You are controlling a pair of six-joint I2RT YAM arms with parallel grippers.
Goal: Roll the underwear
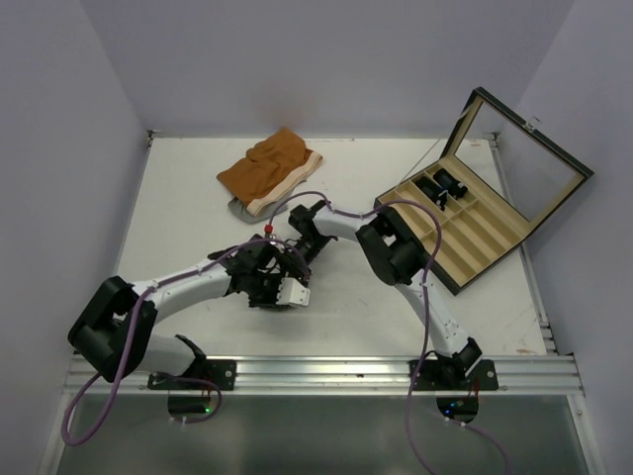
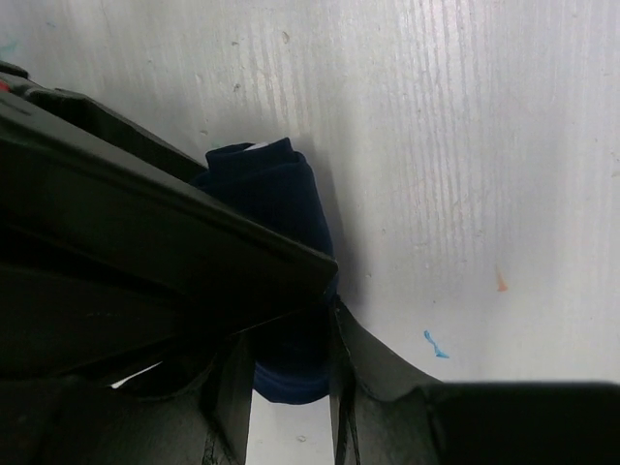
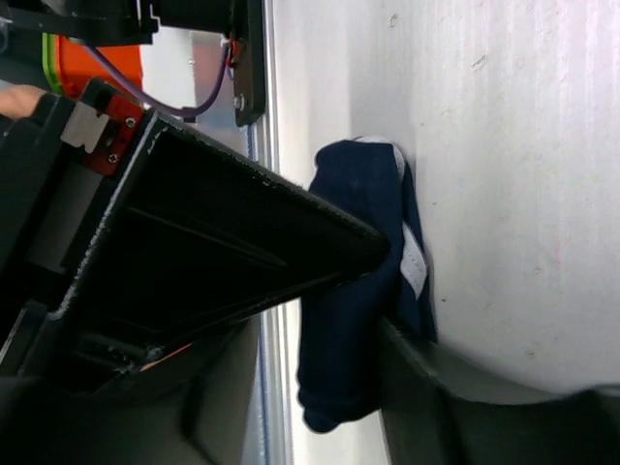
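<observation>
One navy underwear (image 2: 276,199) roll lies against the table (image 2: 465,145) near its centre, clamped from one side: the left gripper (image 2: 334,289) pinches it between two fingers and the right gripper (image 3: 387,286) is opening around it, while one orange garment (image 1: 269,170) and one open box (image 1: 475,213) sit well apart

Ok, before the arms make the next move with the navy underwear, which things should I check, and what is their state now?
1. Underwear rolled into a compact bundle: ok.
2. Left pincer closed on the roll: ok, fabric sits between its fingers.
3. Right pincer closed on the roll: not ok, it is opening around the fabric.
4. Loose end tucked in: cannot tell; white trim shows at one side only.
5. Roll visible from the top camera: not ok, both arms cover it.
6. Orange shorts away from the roll: ok, they lie at the far edge of the table.
</observation>
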